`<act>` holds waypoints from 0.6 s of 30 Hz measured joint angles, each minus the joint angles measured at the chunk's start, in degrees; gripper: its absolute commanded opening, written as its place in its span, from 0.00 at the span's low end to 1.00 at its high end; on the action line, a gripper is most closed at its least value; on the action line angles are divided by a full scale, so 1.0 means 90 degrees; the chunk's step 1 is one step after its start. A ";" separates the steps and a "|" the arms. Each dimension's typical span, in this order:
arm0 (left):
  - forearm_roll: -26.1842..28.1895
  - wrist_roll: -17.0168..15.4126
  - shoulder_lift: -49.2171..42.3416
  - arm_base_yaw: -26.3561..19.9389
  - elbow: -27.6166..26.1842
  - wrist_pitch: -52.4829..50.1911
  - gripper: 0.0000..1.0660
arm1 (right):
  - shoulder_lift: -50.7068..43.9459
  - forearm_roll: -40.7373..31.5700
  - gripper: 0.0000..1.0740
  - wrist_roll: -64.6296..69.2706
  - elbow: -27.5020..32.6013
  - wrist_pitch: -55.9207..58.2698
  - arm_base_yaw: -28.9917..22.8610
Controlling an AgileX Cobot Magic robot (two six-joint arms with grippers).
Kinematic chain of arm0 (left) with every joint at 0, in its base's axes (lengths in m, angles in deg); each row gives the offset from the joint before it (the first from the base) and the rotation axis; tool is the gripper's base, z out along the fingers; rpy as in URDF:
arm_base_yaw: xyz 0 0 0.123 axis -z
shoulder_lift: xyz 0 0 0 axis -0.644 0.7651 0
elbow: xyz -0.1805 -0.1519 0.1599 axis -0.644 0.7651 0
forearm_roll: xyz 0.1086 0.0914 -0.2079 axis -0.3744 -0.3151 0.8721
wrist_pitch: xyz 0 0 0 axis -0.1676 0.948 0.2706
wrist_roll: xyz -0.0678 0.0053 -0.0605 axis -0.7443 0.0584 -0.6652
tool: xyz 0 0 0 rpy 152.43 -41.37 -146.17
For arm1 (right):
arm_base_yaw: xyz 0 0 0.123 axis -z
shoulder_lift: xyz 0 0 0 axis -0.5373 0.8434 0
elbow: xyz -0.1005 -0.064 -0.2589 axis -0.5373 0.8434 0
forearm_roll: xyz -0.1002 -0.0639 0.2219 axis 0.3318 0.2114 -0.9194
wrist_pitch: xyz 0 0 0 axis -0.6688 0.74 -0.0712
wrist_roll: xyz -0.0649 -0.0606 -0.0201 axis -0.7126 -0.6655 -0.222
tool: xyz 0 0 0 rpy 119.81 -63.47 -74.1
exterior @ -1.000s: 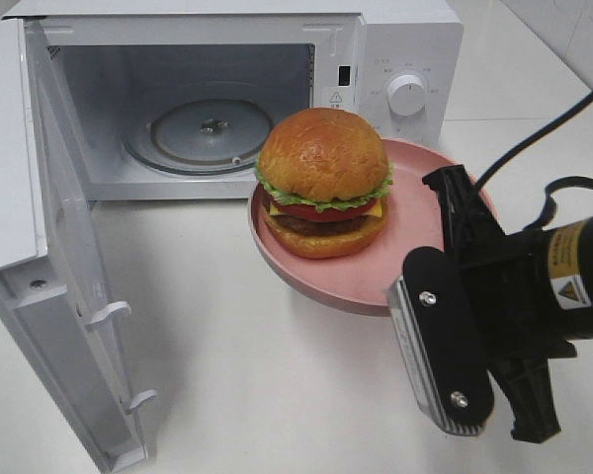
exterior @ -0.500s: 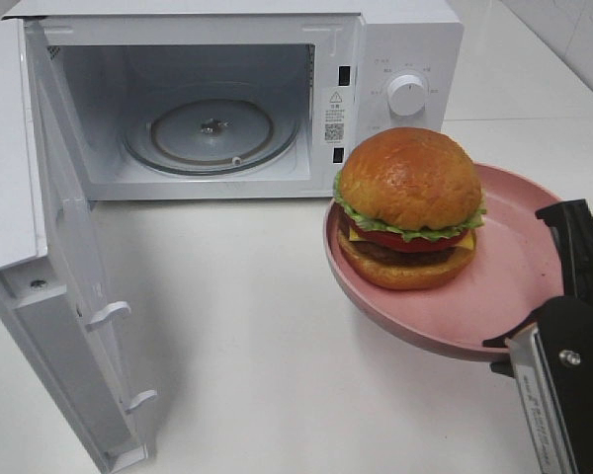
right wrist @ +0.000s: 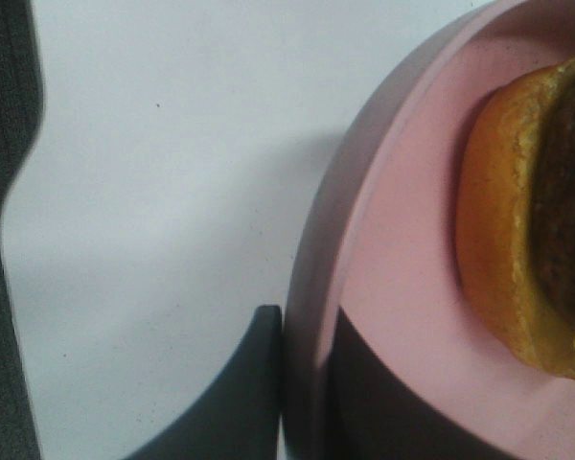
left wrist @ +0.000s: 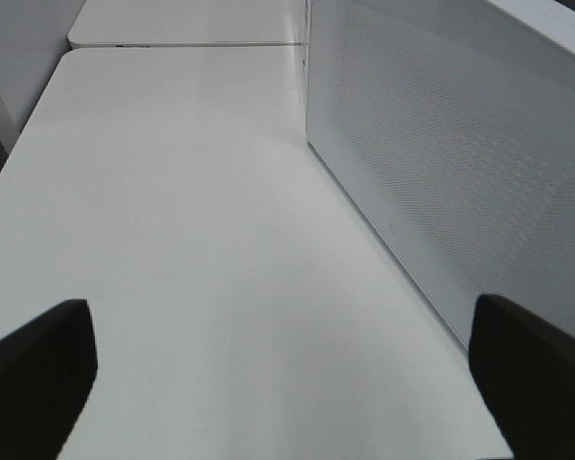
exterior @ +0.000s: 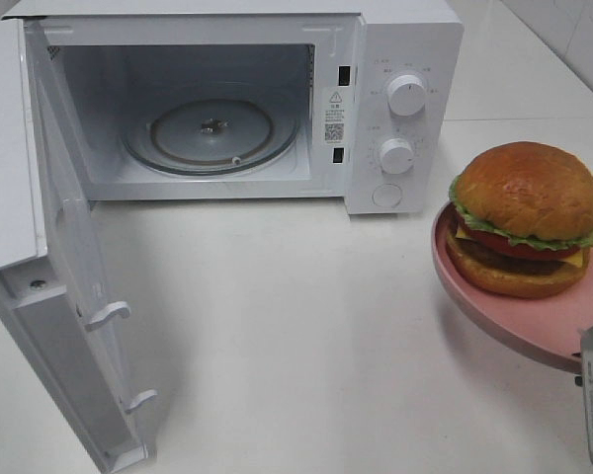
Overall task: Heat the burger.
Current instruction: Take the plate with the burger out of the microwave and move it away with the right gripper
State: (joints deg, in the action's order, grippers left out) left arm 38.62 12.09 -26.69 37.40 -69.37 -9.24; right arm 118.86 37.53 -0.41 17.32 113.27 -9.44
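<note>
White bench (exterior: 306, 326) lies under the plate (exterior: 494, 316); your right hand (right wrist: 302, 402) is clamped on its rim, left hand (left wrist: 268, 383) apart. If the plate tilts, the burger (exterior: 526, 219) could slide off on its way away from the microwave (exterior: 217, 99).

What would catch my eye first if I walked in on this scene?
Probably the glossy burger on a pink plate, at the right edge of the overhead view and pinched at its rim by dark jaws. Next, the white microwave behind, its door swung wide, glass turntable bare.

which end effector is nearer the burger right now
Right. Its end effector grips the rim of the plate carrying the burger; the left one is beyond the open microwave door.
</note>
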 measured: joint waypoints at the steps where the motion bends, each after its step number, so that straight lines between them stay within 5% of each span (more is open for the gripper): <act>1: 0.0000 0.0000 0.0000 0.0000 0.0000 0.0000 0.92 | 0.0000 0.0000 0.00 0.0000 0.0000 0.0000 0.0000; 11: 0.0000 0.0000 0.0000 0.0000 0.0000 0.0000 0.92 | 0.0000 0.1222 0.00 0.2394 0.0000 0.0745 0.0000; 18: 0.0000 0.0000 0.0000 0.0000 0.0000 0.0000 0.92 | 0.0280 0.1350 0.00 0.3113 -0.0045 0.1057 0.0000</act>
State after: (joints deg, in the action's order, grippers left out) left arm 38.62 12.09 -26.69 37.40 -69.37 -9.24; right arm 121.39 49.68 27.61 16.92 122.78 -9.44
